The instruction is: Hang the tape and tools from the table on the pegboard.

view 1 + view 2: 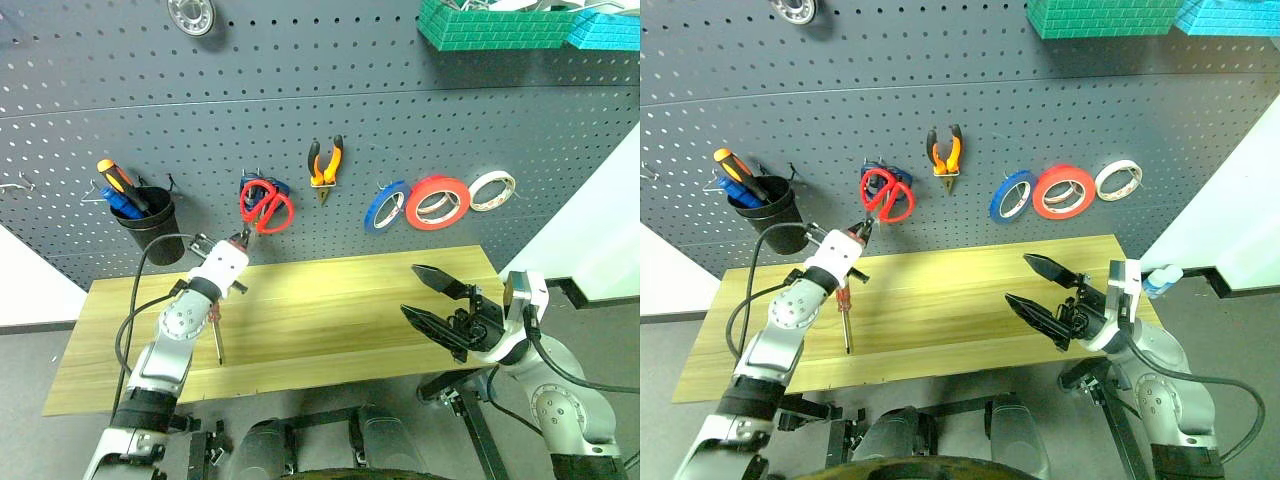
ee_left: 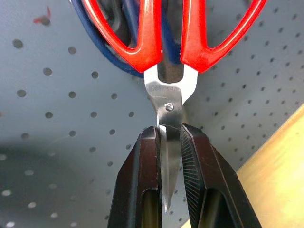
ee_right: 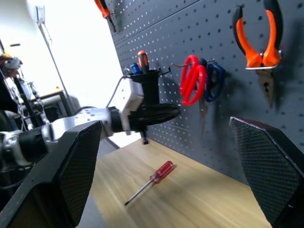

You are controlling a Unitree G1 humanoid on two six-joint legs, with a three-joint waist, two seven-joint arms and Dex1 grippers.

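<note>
1. The red-handled scissors [image 2: 168, 42] are gripped by the blades in the left gripper [image 2: 169, 156] — handles at the pegboard [image 1: 300, 100] hook.
2. Release is best delayed until the handle loop is seated.
3. The right gripper [image 1: 432, 302] is held spread, empty — below the red tape [image 1: 437, 202].

The matt dark grey perforated metal pegboard [image 1: 300, 90] is backing glossy red plastic-handled scissors [image 2: 166, 38] with shiny steel blades. The light yellowish wood-plank table [image 1: 330, 310] is showing a smooth satin grain, and the translucent dark red plastic-handled screwdriver [image 3: 151, 180] is lying on it.
</note>
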